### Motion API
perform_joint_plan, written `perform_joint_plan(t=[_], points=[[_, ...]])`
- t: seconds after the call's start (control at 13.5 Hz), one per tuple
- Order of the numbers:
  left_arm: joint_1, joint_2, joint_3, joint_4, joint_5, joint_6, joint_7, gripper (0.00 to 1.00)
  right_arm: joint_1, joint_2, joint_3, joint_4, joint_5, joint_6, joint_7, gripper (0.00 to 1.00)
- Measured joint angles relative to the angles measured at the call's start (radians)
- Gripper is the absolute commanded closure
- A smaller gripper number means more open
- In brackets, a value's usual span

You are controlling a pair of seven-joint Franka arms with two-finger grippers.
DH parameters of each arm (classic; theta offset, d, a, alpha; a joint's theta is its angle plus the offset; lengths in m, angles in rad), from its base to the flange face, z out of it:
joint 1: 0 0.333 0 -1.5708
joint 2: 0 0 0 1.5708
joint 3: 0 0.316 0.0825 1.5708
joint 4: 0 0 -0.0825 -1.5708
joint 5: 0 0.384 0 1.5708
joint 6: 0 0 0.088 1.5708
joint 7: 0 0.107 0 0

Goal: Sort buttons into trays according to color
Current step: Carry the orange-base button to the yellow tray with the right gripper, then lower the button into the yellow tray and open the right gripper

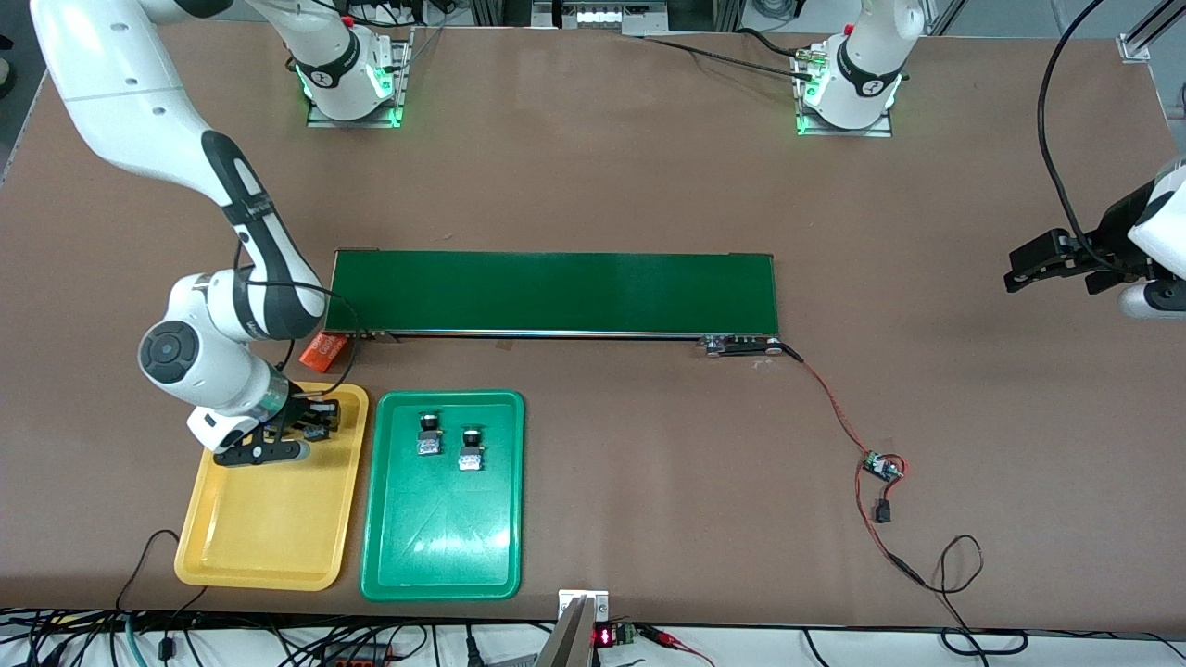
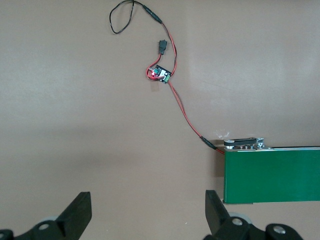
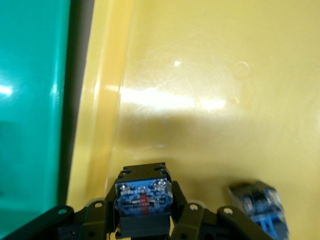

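Observation:
My right gripper is low over the yellow tray, at the end nearest the conveyor, shut on a button whose black body and blue-windowed base show between the fingers. Its cap is hidden. A second button lies on the yellow tray's floor beside it. Two buttons rest in the green tray, which lies beside the yellow one. My left gripper hangs open and waiting over bare table at the left arm's end.
A long dark-green conveyor belt crosses the middle of the table. An orange block lies at its corner near the yellow tray. Red wires run from the belt's motor to a small circuit board.

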Motion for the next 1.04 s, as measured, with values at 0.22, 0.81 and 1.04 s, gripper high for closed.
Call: perform_joint_plan(t=[0.22, 0.81, 1.04], points=[[0.0, 0.0, 0.0, -0.003, 0.0, 0.0, 0.0, 0.0, 0.0, 0.047, 0.0, 0.004, -0.007, 0.085, -0.003, 0.84], [0.006, -0.013, 0.001, -0.007, 0.0, 0.0, -0.01, 0.0, -0.001, 0.051, -0.001, 0.013, -0.007, 0.085, -0.006, 0.0], [0.006, -0.017, 0.0, -0.01, 0.0, 0.0, -0.039, 0.0, -0.003, 0.043, -0.001, 0.029, -0.008, 0.071, -0.01, 0.0]])
